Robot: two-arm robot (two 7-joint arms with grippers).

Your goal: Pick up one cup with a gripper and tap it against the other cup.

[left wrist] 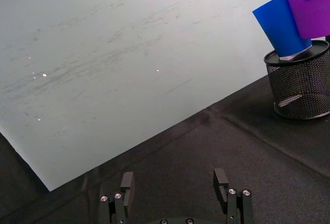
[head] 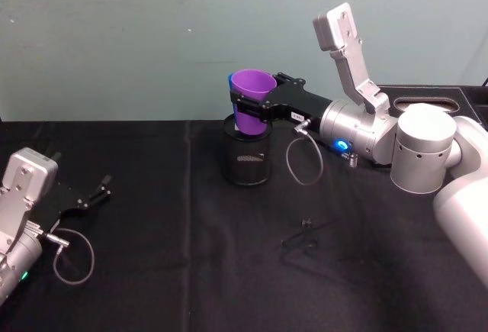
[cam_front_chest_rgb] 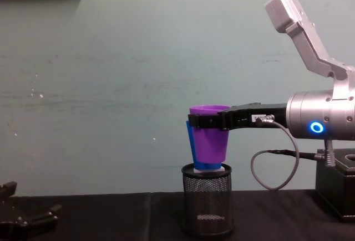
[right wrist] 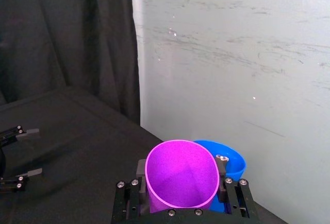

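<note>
1. Head view, lower left: left gripper (head: 101,192) lies low over the black table (head: 152,271), fingers apart, holding nothing.
2. Centre: mesh holder (head: 245,160) stands upright; the blue cup (left wrist: 281,26) sits on top of it.
3. Purple cup (head: 253,86) hangs above the holder, mouth up, right beside the blue cup; contact cannot be told.
4. Right gripper (head: 255,109) reaches in from the right, fingers clamped on the purple cup's sides.
</note>
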